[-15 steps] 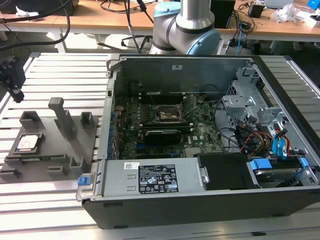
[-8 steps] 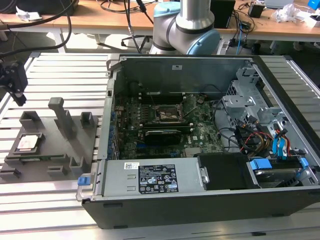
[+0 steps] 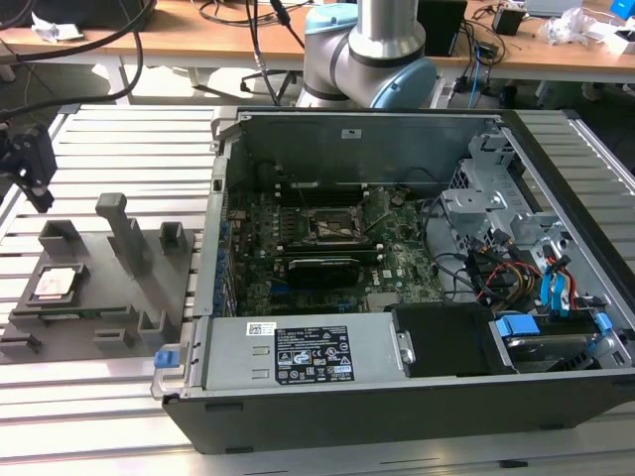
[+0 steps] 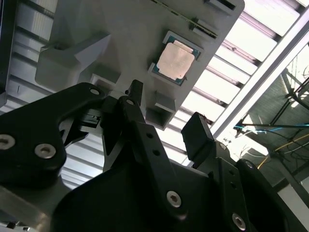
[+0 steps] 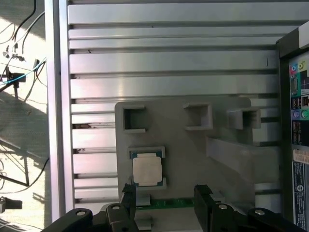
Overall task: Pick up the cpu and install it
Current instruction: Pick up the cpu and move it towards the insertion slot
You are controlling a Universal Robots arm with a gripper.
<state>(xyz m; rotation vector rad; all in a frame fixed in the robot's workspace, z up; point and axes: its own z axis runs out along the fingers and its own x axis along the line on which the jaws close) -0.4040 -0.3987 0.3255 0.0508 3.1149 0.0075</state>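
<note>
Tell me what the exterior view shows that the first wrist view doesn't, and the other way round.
Exterior view adds: the inside of the open computer case, with the motherboard, its black socket frame, and the arm's base behind.
First wrist view adds: the gripper, open and empty, close to the cpu, plus the case's rear port panel.
Both share: the cpu lying in the grey fixture on the slatted table.

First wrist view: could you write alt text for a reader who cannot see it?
A small, flat, square, silvery-topped cpu lies in a recess of a grey plastic holder plate, close to the black gripper, whose fingers stand open and empty. The plate rests on a ribbed aluminium table, beside a black computer case.
</note>
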